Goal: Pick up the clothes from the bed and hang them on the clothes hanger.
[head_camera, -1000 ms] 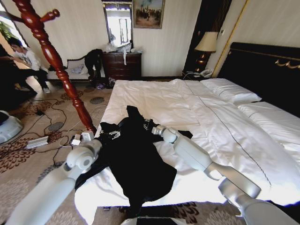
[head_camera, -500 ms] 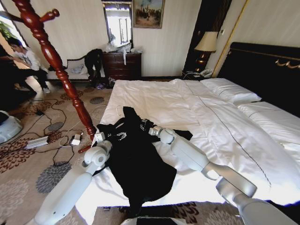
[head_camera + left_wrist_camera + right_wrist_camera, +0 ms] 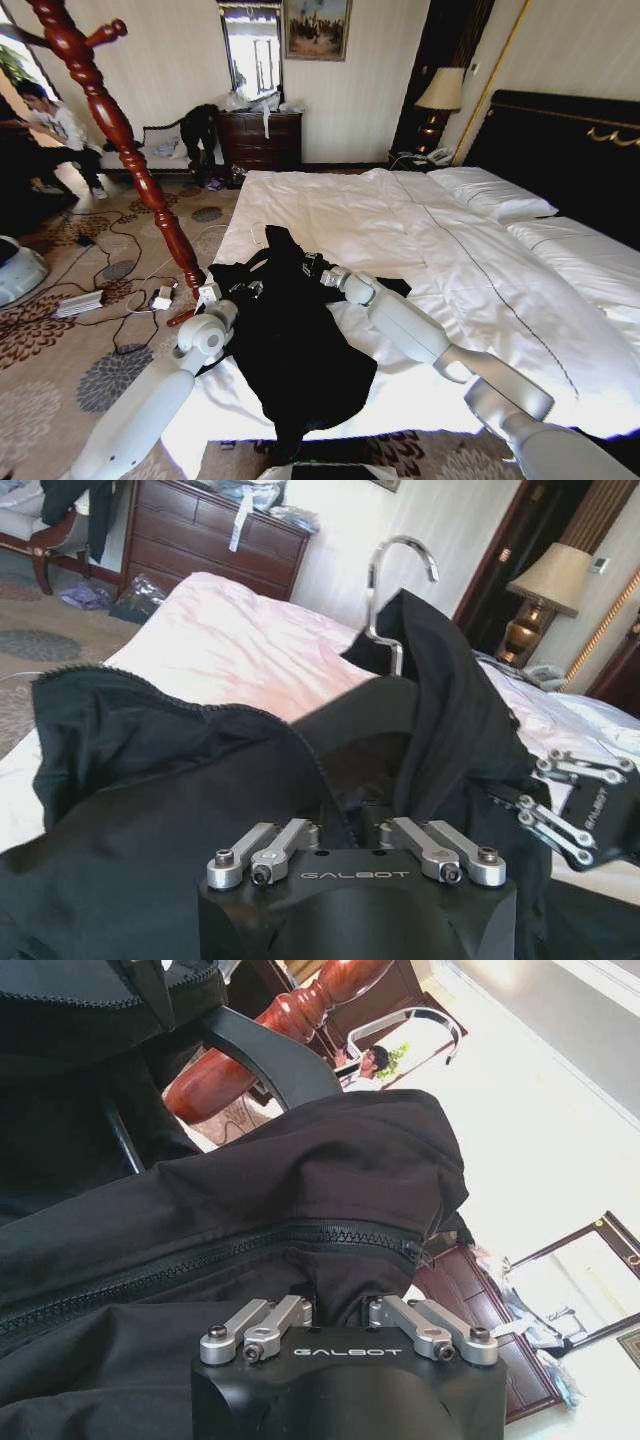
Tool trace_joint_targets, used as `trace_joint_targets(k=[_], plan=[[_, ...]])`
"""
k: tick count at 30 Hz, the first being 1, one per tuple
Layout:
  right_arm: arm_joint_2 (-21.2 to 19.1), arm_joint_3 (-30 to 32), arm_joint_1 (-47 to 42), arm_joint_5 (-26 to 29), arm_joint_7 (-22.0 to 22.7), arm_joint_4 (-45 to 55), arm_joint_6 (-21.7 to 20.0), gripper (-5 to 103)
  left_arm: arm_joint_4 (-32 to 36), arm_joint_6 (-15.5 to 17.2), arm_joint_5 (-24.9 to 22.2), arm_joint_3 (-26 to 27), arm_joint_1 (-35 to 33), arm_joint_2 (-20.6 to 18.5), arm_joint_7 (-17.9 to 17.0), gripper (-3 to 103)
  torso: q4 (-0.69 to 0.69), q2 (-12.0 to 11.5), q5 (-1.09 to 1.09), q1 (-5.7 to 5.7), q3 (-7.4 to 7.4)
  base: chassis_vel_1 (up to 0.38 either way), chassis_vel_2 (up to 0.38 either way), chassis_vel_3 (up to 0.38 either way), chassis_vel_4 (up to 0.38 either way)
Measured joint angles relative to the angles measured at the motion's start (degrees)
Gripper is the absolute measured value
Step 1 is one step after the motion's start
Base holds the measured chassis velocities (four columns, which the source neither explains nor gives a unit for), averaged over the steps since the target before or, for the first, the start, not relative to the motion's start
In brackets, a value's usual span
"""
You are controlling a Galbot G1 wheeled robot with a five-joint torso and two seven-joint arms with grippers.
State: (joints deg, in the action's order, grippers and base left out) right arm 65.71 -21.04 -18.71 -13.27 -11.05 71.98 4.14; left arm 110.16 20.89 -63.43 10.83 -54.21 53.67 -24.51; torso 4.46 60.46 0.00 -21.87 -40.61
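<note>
The right gripper, with the left (image 3: 238,291) still closing, is pinching the coat (image 3: 290,340) at the bed's (image 3: 330,205) near-left corner, fingers closed on its raised collar, likely readying a lift toward the stand (image 3: 110,120).

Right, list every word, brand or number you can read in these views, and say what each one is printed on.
"GALBOT": white lettering on the black housing of the left gripper, left wrist view.
"GALBOT": the same lettering on the black housing of the right gripper, right wrist view.
Sideways white lettering on the right gripper's body in the left wrist view: too small to read.
The long black soft-fabric coat shows no readable label.
</note>
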Motion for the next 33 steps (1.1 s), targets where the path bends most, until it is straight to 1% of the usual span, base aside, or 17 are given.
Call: trace_joint_targets(k=[1, 3, 6, 9, 11, 12, 14, 16, 19, 21, 25, 26, 29, 30, 31, 32, 33], plan=[[-0.25, 0.04, -0.03, 0.02, -0.01, 0.2, 0.0, 19, -0.22, -0.05, -0.06, 0.17, 0.07, 0.01, -0.01, 17, 0.0, 0.0, 0.0, 0.0, 0.0, 0.0, 0.0, 0.0, 0.0], [-0.55, 0.11, -0.14, 0.05, -0.01, 0.44, 0.0, 19, -0.32, -0.1, -0.05, 0.3, 0.11, 0.03, 0.0, 17, 0.0, 0.0, -0.01, 0.0, 0.0, 0.0, 0.0, 0.0, 0.0], [-1.31, 0.23, -0.42, 0.09, -0.03, 0.8, 0.0, 19, 0.04, -0.11, 0.26, 0.76, -0.04, 0.03, -0.02, 2, 0.0, 0.0, 0.0, 0.0, 0.0, 0.0, 0.0, 0.0, 0.0], [-1.95, 0.48, -0.73, 0.09, -0.03, 0.96, 0.0, 19, 1.06, -0.26, 1.17, 1.35, -0.6, -0.2, -0.05, 1, 0.01, 0.0, -0.01, 0.0, 0.0, 0.0, 0.0, 0.0, 0.0], [-2.39, 0.72, -1.04, 0.07, -0.04, 1.01, 0.0, 19, 2.18, -0.8, 2.64, 1.86, -1.3, -0.62, -0.06, 0, 0.01, 0.0, -0.01, 0.0, 0.0, 0.0, 0.0, 0.0, 0.0], [-2.6, 0.85, -1.22, 0.03, -0.04, 1.01, 0.02, 19, 2.89, -1.4, 3.99, 2.17, -1.75, -0.99, -0.06, 6, 0.01, 0.0, 0.0, 0.0, 0.0, 0.0, 0.0, 0.0, 0.0], [-3.05, 1.25, -1.62, -0.08, -0.05, 1.01, 0.09, 19, 3.64, -2.06, 4.99, 2.55, -2.25, -1.33, -0.28, 16, -0.01, 0.0, 0.0, 0.0, 0.0, 0.0, 0.0, 0.0, 0.0], [-3.24, 1.39, -1.8, -0.13, -0.05, 1.01, 0.11, 19, 3.73, -2.17, 5.05, 2.64, -2.32, -1.36, -0.41, 16, -0.02, 0.0, 0.0, 0.0, 0.0, 0.0, 0.0, 0.0, 0.0], [-4.01, 1.63, -2.18, -0.22, -0.06, 1.18, 0.15, 19, 3.66, -2.33, 5.16, 2.73, -2.41, -1.34, -0.63, 32, 0.02, 0.0, 0.0, 0.0, 0.0, 0.0, 0.0, 0.0, 0.0], [-4.18, 1.67, -2.19, -0.23, -0.06, 1.25, 0.17, 19, 3.61, -2.33, 5.17, 2.63, -2.41, -1.28, -0.66, 32, 0.01, 0.0, 0.0, 0.0, 0.0, 0.0, 0.0, 0.0, 0.0], [-4.63, 1.8, -2.19, -0.24, -0.09, 1.55, 0.33, 19, 2.97, -2.28, 5.16, 1.55, -1.89, -0.52, -0.79, 54, -0.01, 0.0, 0.0, 0.0, 0.0, 0.0, 0.0, 0.0, 0.0], [-4.63, 1.8, -2.19, -0.24, -0.09, 1.55, 0.33, 19, 2.97, -2.28, 5.16, 1.55, -1.89, -0.52, -0.79, 54, -0.01, 0.0, 0.0, 0.0, 0.0, 0.0, 0.0, 0.0, 0.0], [-5.16, 1.86, -2.49, -0.17, -0.14, 2.03, 0.41, 19, 2.46, -2.09, 4.94, 1.25, -1.48, 0.16, -1.11, 70, 0.01, 0.0, 0.0, 0.0, 0.0, 0.0, 0.0, 0.0, 0.0], [-5.31, 1.89, -2.55, -0.15, -0.16, 2.15, 0.45, 19, 2.4, -2.06, 4.86, 1.25, -1.47, 0.23, -1.16, 70, 0.01, 0.0, 0.0, 0.0, 0.0, 0.0, 0.0, 0.0, 0.0], [-5.46, 1.93, -2.62, -0.11, -0.17, 2.27, 0.5, 19, 2.28, -2.05, 4.81, 1.29, -1.46, 0.25, -1.2, 76, 0.0, 0.0, 0.0, 0.0, 0.0, 0.0, 0.0, 0.0, 0.0], [-5.46, 1.93, -2.62, -0.11, -0.17, 2.27, 0.5, 19, 2.28, -2.05, 4.81, 1.29, -1.46, 0.25, -1.2, 76, 0.0, 0.0, 0.0, 0.0, 0.0, 0.0, 0.0, 0.0, 0.0], [-5.71, 1.96, -2.72, -0.06, -0.2, 2.43, 0.57, 19, 2.04, -2.03, 4.78, 1.36, -1.43, 0.24, -1.21, 81, 0.0, 0.0, 0.0, 0.0, 0.0, 0.0, 0.0, 0.0, 0.0]])
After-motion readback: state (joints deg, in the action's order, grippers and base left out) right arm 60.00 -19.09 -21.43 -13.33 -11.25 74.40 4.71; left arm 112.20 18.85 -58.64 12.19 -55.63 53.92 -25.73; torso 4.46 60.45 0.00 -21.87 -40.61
